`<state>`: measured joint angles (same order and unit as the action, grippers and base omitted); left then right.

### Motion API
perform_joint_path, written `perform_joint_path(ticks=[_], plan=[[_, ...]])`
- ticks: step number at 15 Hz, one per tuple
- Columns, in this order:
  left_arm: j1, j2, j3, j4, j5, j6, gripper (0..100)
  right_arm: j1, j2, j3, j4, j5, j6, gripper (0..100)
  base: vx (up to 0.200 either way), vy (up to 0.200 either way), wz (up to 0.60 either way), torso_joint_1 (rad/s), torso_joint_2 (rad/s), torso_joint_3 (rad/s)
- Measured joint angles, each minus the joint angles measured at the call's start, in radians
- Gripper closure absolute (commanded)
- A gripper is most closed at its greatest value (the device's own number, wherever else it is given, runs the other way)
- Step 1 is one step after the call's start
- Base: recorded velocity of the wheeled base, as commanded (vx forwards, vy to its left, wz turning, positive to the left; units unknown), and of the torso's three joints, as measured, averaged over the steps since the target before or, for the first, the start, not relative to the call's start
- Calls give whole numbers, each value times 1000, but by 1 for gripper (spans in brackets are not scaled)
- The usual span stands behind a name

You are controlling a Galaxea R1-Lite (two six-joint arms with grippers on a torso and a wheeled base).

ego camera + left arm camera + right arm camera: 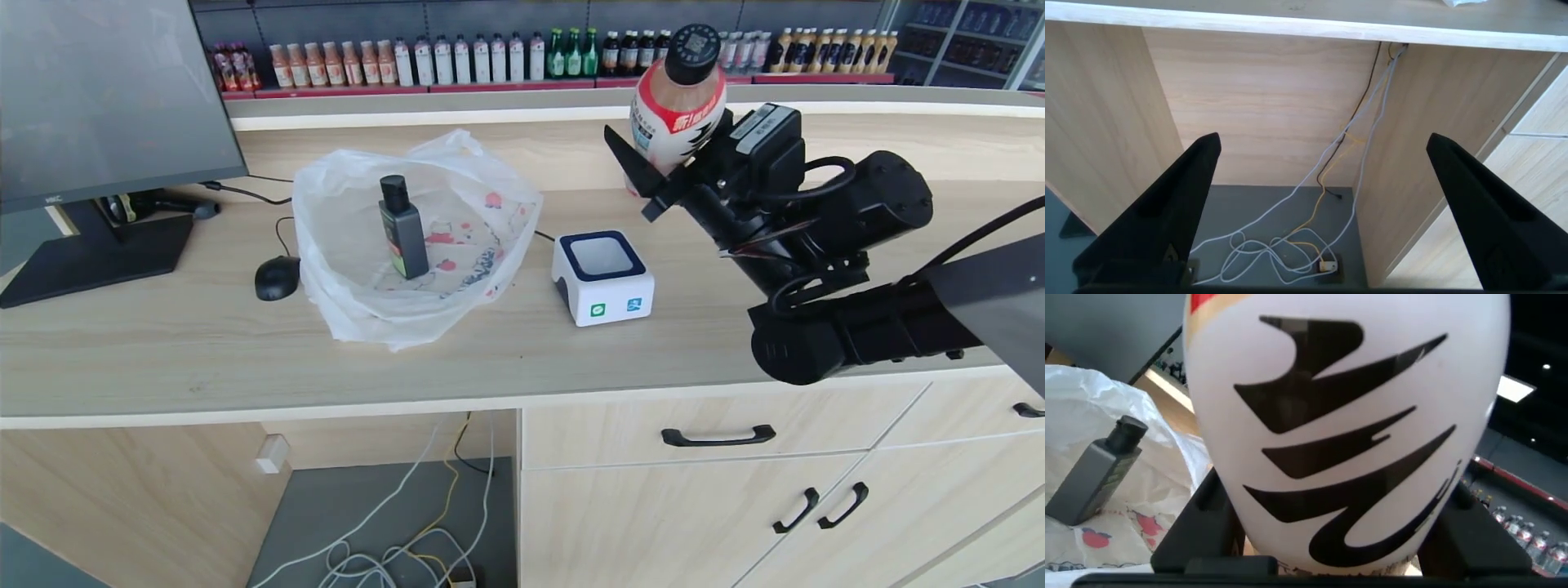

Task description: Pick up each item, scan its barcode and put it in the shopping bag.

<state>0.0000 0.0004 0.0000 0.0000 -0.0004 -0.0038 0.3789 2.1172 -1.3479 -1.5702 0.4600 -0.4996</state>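
My right gripper (665,167) is shut on a pale drink bottle (678,98) with a black cap and a red-and-white label, held upright above the counter, to the right of and beyond the white scanner box (602,278). Up close the bottle (1355,425) sits between the black fingers (1196,527). A clear plastic shopping bag (412,237) lies open left of the scanner, with a dark grey bottle (402,229) standing in it; the grey bottle (1098,469) and bag (1078,392) also show past the held bottle. My left gripper (1323,212) is open in front of the counter.
A black monitor (98,106) on its stand (98,257) fills the counter's left end, with a black mouse (277,278) beside the bag. Loose cables (1290,245) lie on the floor under the counter. Drawers with black handles (718,437) are at the front right. A shelf of drinks (531,57) runs behind.
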Motion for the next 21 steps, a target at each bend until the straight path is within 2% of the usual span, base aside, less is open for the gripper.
perform_joint_path(ticks=[2,4,13,21], plan=[[0,0,0,0,0,0,0,-1,3,-5,0,78,-38,100,0,0,0,0,0,0],[0,0,0,0,0,0,0,2,13,-19,0,108,-74,100,0,0,0,0,0,0],[0,0,0,0,0,0,0,10,47,3,1,146,-224,100,0,0,0,0,0,0],[0,0,0,0,0,0,0,-26,64,53,1,179,-247,100,0,0,0,0,0,0]])
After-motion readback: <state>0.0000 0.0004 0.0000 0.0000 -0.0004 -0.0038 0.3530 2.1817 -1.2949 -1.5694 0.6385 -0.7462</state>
